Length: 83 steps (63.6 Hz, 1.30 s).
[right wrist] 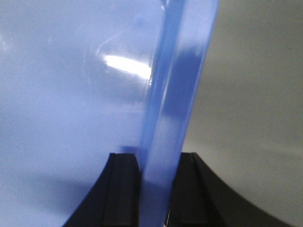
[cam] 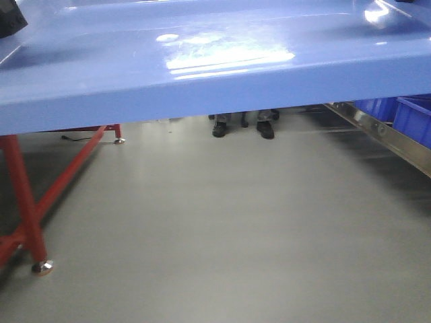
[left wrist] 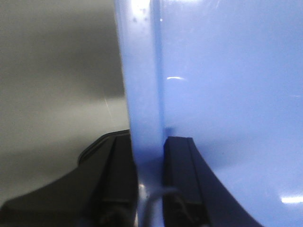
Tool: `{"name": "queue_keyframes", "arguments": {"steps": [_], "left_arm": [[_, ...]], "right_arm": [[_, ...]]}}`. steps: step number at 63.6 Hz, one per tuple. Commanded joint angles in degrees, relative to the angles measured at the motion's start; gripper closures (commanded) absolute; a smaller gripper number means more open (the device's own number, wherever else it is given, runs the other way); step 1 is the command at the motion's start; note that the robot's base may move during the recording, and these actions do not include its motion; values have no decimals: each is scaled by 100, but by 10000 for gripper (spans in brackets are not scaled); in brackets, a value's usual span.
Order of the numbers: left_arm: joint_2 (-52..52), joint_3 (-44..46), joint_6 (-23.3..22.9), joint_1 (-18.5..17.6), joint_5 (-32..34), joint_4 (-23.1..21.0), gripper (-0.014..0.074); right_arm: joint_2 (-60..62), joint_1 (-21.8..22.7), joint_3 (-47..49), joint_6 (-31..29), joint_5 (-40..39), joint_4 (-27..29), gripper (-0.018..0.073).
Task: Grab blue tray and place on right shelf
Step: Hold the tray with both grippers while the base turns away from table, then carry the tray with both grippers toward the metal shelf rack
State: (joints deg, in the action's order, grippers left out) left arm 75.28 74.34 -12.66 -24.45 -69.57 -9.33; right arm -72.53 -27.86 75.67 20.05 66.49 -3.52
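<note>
The blue tray (cam: pixel 202 74) is held in the air and fills the top of the front view, its glossy rim facing the camera. In the left wrist view, my left gripper (left wrist: pixel 149 142) is shut on the rim of the tray (left wrist: pixel 227 94), one black finger on each side. In the right wrist view, my right gripper (right wrist: pixel 156 158) is likewise shut on the opposite rim of the tray (right wrist: pixel 71 118). The right shelf (cam: pixel 380 129) shows as a shiny steel rail at the right, below the tray's level.
Dark-blue storage bins (cam: pixel 412 118) sit on the steel rack at right. A red table frame (cam: pixel 23 195) with a levelling foot stands at left. A person's shoes (cam: pixel 242 128) show beyond the tray. Grey floor (cam: pixel 222 235) lies below.
</note>
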Motion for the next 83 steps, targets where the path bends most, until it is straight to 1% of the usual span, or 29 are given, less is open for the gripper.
{"name": "queue_keyframes", "arguments": {"steps": [1, 47, 68, 83], "left_arm": [[-155, 126, 239, -50, -83, 116, 645], [-155, 126, 239, -50, -83, 116, 645], [-155, 126, 239, -50, -83, 61, 645], [-155, 126, 239, -50, -83, -57, 645]], "right_arm": [[183, 30, 157, -164, -299, -241, 494], [183, 30, 157, -164, -299, -241, 494], [183, 30, 157, -164, -299, -241, 494], [183, 30, 157, -164, -299, -241, 494]]}}
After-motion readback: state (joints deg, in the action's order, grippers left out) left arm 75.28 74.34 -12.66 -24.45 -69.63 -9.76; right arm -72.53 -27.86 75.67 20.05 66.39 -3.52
